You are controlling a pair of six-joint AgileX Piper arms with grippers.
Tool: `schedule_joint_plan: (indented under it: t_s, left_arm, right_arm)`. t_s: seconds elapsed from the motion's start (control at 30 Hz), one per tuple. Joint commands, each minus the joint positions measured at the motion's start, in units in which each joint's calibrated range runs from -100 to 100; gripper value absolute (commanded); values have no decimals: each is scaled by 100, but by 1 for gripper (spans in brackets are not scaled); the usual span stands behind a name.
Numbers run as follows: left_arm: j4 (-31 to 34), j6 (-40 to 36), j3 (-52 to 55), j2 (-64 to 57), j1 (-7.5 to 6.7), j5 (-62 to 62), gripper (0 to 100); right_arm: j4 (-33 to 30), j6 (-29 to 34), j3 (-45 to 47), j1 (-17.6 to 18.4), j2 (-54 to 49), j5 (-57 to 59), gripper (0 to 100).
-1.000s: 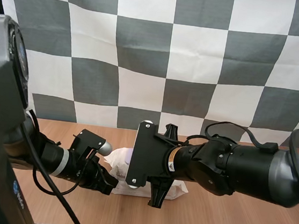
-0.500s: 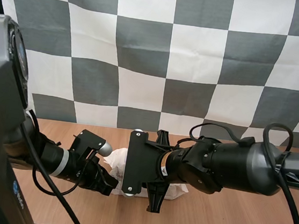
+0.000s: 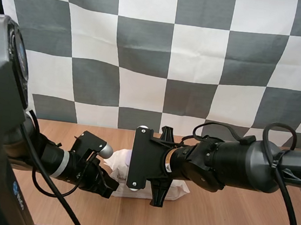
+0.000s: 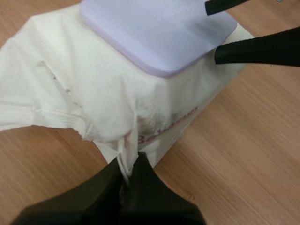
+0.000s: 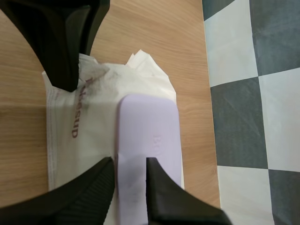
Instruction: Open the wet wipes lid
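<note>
The soft white pack of wet wipes lies on the brown wooden bench between the two hands. Its flat pale-lilac plastic lid faces up and looks fully closed, with no gap showing along any edge.

The left hand is clamped on the pack's crumpled end, pinching a fold of wrapper right at its fingertips. The body of the pack runs straight ahead of it. That grip and the pack's place on the bench match the pictures from a second and half a second ago, so the pack is pinned and steady.

What has changed is the right hand. Half a second ago its arm reached farther across toward the left hand. It has since drawn back a little to its own side, and slightly more of the lilac lid shows beside its wrist. Its fingers stand apart, pointing down at the lid just below the fingertips, with one end of the lid lying between them. From the left wrist view, one fingertip sits at the lid's far edge and the other over its top. Whether either one touches the plastic cannot be told.

I judge that the right hand is settling its aim on the lid's edge and has not begun to pry. The opening is still to come, and it will need a fingertip hooked under the lid's lip while the left hand holds on.
</note>
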Motion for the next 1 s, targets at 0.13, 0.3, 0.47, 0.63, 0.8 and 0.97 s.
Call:
schedule_joint_plan:
  t_s: [0.13, 0.3, 0.47, 0.63, 0.8, 0.97]
  left_arm:
    - [8, 92, -10, -1, -6, 90, 0]
    - [32, 92, -10, -1, -6, 102, 0]
    - [71, 92, -10, -1, -6, 102, 0]
    - [97, 92, -10, -1, -6, 138, 0]
    - [98, 92, -10, -1, -6, 301, 0]
    - [132, 92, -10, -1, -6, 318, 0]
  right_arm:
    - [2, -7, -10, 0, -3, 7, 0]
    - [22, -7, -10, 0, -3, 7, 0]
    - [22, -7, -29, 0, -3, -166, 0]
    - [51, 34, -418, 0, -3, -58, 0]
    - [51, 34, -771, -24, 162, -58, 0]
    - [51, 34, -1100, -249, 664, -214, 0]
